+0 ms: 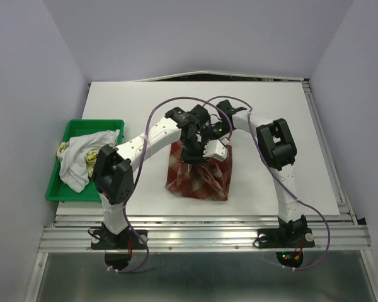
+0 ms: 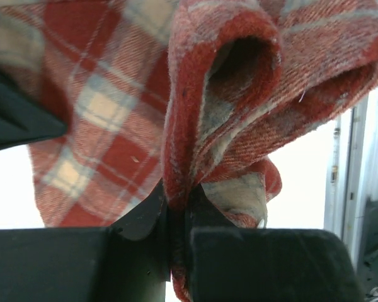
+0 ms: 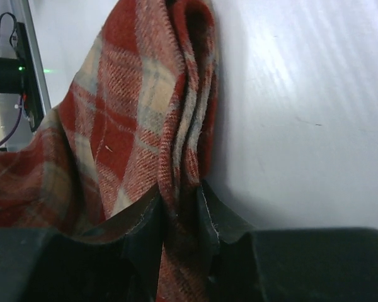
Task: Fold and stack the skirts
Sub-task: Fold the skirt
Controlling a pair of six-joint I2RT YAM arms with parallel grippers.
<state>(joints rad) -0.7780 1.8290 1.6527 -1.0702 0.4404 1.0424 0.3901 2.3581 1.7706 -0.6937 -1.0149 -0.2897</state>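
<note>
I've got left gripper (image 2: 176,211) and right gripper (image 3: 179,211) both pinched tight on the plaid skirt (image 1: 198,179) at the middle of the table (image 1: 271,126), fold barely started. The other skirts (image 1: 82,157), two I think, sit bundled in the green tray (image 1: 55,189).

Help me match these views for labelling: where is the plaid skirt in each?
Top external: plaid skirt at the centre of the white table.
Left wrist: fills the upper frame, a fold pinched in the left gripper.
Right wrist: left half, a fold pinched in the right gripper.
Shared landmark: the white table behind the cloth.
</note>
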